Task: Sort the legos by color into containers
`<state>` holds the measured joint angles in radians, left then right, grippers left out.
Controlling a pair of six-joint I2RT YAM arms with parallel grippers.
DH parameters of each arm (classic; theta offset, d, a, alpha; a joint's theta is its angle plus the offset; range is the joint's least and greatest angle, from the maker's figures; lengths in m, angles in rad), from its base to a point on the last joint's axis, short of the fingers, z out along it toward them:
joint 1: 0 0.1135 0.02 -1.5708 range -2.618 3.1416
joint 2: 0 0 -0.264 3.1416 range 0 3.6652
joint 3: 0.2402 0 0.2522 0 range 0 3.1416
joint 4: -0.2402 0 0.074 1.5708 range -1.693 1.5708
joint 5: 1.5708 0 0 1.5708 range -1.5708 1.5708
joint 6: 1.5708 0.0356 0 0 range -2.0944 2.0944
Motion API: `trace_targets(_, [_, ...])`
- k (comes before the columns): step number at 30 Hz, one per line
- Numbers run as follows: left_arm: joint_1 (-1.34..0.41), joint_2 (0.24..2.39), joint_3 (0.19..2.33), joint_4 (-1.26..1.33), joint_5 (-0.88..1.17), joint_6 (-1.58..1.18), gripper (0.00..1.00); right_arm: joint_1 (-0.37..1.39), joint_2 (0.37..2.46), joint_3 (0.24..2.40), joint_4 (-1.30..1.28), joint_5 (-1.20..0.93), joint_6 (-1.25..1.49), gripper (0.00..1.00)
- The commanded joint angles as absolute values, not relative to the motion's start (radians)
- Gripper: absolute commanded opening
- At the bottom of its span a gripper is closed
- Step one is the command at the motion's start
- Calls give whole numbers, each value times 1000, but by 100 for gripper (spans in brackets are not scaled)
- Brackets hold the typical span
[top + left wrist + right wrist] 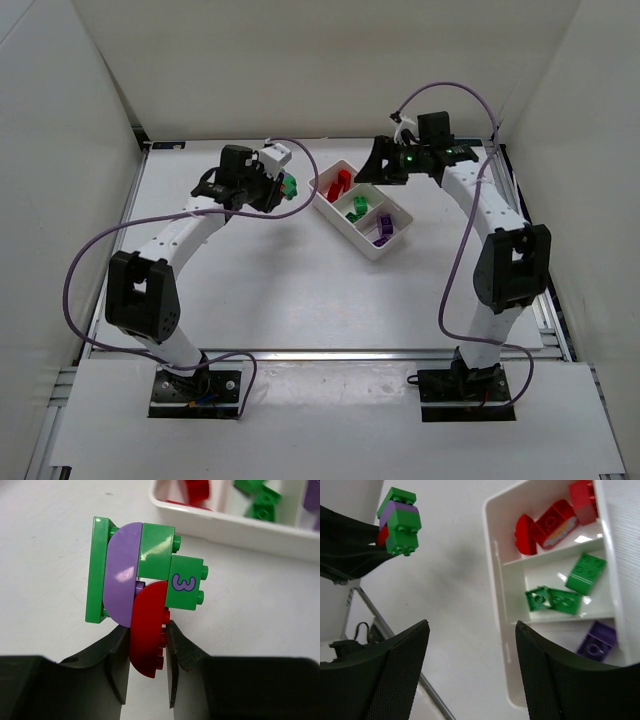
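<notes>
My left gripper (pixel 147 630) is shut on the red curved brick (pixel 146 630) of a stuck-together lego cluster (pixel 140 575) of green, purple and red pieces. It holds the cluster above the table just left of the white tray (pixel 372 249). The cluster also shows in the top view (pixel 289 187) and the right wrist view (pixel 399 521). The tray's compartments hold red bricks (pixel 550 520), green bricks (pixel 570 585) and two purple bricks (pixel 596 641). My right gripper (pixel 472 625) is open and empty, above the tray's far right edge.
The tray lies diagonally at the table's middle back, its rim (pixel 235 527) just beyond the held cluster. White walls close in the table on three sides. Purple cables loop from both arms.
</notes>
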<state>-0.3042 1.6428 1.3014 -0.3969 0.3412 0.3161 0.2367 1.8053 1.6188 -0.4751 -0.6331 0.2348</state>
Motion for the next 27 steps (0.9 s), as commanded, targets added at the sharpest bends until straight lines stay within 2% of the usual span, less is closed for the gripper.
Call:
trace_targets(1, [-362,1578,1312,-315,15,63,10,314,1839,1726,-407,-611,402,73])
trace_targets(7, [-411,1620,1405,-373,-178,-93,10,394,1946,1836,-387,-595,480,73])
trace_targets(11, [-422,1632,1470,-429,-189,-201,10,429,2002,1890,-388,-578,517,73])
trace_targets(15, [-422,1620,1486,-428,-129,-274,10,437,2042,1898,-385,-560,571,72])
trace_targets(27, [-422,1615,1496,-428,-6,-345,10,443,2108,2013,-267,-695,630,75])
